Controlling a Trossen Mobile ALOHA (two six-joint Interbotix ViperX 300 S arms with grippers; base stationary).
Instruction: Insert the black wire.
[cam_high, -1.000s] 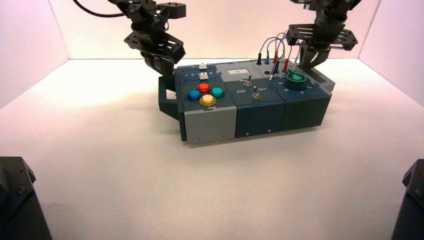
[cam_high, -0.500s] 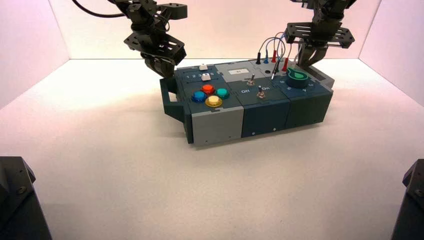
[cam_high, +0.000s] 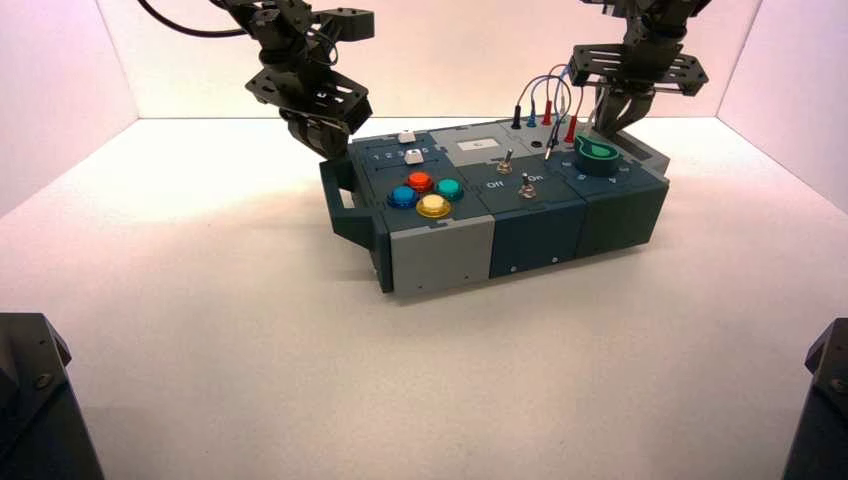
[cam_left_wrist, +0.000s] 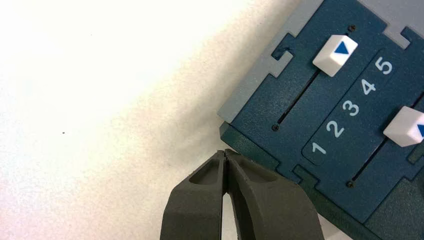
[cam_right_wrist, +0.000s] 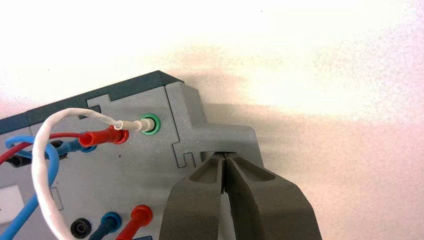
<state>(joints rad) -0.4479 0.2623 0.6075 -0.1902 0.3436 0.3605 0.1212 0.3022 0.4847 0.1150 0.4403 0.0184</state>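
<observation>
Looping left of the right gripper (cam_right_wrist: 225, 155): black wire (cam_high: 529, 85).

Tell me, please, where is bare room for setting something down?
Bare: pale matte table before the grey and dark-blue box, and left of its dark angular handle. Crowded: far right, thin coloured wires, right gripper; far left, left gripper.

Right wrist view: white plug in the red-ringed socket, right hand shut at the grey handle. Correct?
Not quite: the right wrist view shows the white plug in the green-ringed socket, not the red-ringed one. The right hand is indeed shut at the grey handle.
</observation>
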